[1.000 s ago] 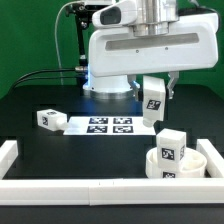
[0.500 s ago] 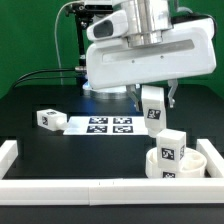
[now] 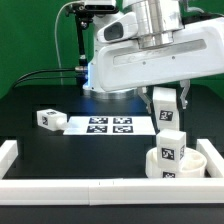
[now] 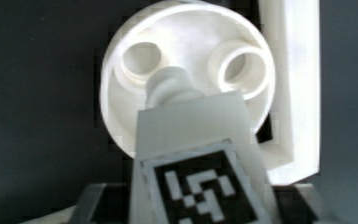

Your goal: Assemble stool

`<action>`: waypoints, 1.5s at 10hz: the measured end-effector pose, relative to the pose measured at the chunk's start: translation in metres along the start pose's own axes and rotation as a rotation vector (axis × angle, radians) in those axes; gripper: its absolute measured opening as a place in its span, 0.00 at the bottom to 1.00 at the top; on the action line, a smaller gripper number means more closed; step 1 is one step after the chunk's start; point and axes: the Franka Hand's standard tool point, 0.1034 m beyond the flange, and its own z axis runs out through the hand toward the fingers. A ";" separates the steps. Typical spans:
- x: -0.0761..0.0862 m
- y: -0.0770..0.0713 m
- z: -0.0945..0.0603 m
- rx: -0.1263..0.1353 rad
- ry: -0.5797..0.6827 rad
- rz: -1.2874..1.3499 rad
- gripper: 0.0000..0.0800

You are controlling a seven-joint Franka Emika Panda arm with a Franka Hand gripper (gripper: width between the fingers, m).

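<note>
My gripper [image 3: 167,104] is shut on a white leg block [image 3: 165,108] with a marker tag and holds it just above the round white seat [image 3: 196,160] at the exterior view's lower right. A second leg [image 3: 170,148] stands upright in the seat, in front of the held one. A third leg [image 3: 48,118] lies on the table at the exterior view's left. In the wrist view the held leg [image 4: 202,150] fills the foreground between the jaws of my gripper [image 4: 202,205]. Beyond it lies the seat [image 4: 140,110], with two round holes showing.
The marker board [image 3: 108,125] lies flat mid-table. White border rails run along the front [image 3: 90,186] and the exterior view's left [image 3: 8,152]. A rail [image 4: 293,80] lies right beside the seat in the wrist view. The arm's white body hangs over the table's back.
My gripper has carried the leg toward the exterior view's right, from over the marker board's end to just behind the leg standing in the seat.
</note>
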 end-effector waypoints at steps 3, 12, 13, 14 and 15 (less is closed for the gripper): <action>-0.013 -0.012 0.005 -0.015 0.119 0.054 0.40; 0.001 -0.033 0.018 0.000 0.127 0.085 0.40; 0.004 -0.035 0.021 0.001 0.129 0.087 0.40; 0.005 -0.036 0.024 0.000 0.128 0.088 0.40; 0.004 -0.037 0.027 0.000 0.126 0.093 0.40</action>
